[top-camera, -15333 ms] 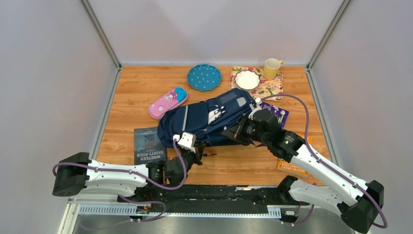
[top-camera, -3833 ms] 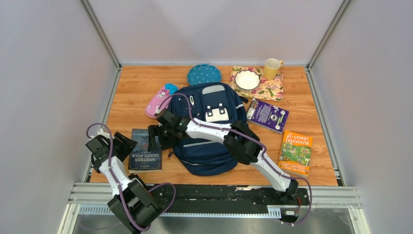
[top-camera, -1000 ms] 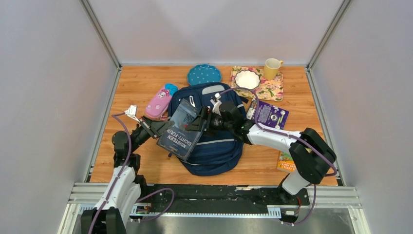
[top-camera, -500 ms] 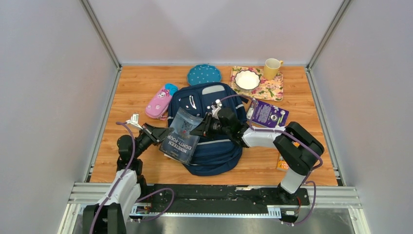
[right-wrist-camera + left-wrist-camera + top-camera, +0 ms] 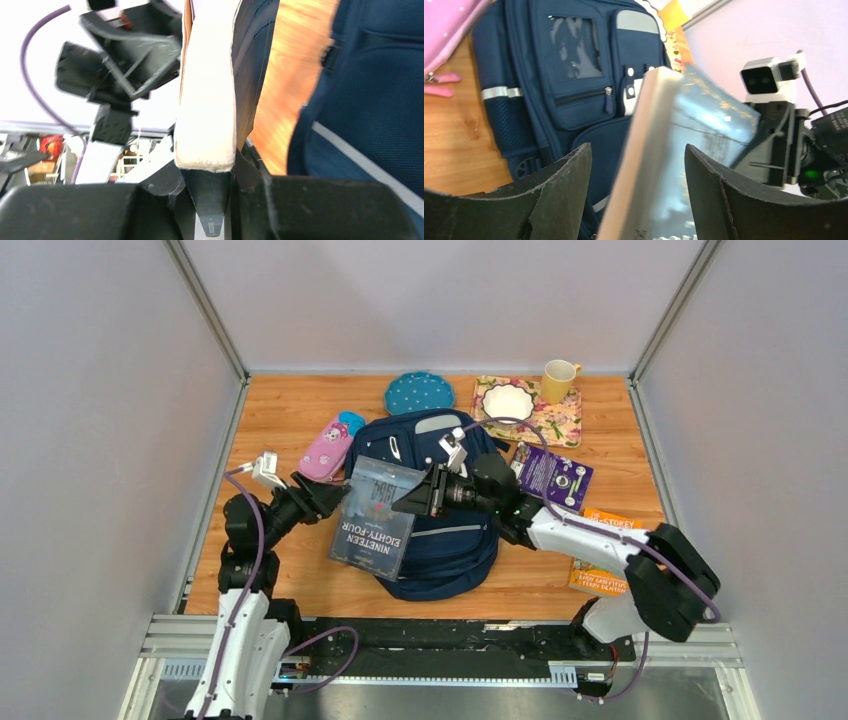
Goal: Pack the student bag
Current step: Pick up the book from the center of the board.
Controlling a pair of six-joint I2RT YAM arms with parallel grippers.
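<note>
The student bag [image 5: 445,545], navy blue, lies flat mid-table with its front pockets facing up [image 5: 574,75]. A dark book titled Nineteen Eighty-Four [image 5: 378,518] hangs over the bag's left side. My right gripper [image 5: 415,498] is shut on the book's right edge, and its pale page block [image 5: 207,100] rises from between the jaws [image 5: 210,170]. My left gripper [image 5: 325,495] is open at the book's left edge. Its jaws stand either side of the book [image 5: 684,165] with gaps on both sides.
A pink pencil case [image 5: 328,448] lies left of the bag. A blue plate [image 5: 419,393], a white bowl [image 5: 508,403] on a floral mat and a yellow mug [image 5: 558,380] stand along the back. A purple book [image 5: 553,476] and an orange book [image 5: 605,560] lie to the right.
My right gripper has shut on the book's right edge, and my left gripper has then opened and let go of it. The book has shifted slightly.
</note>
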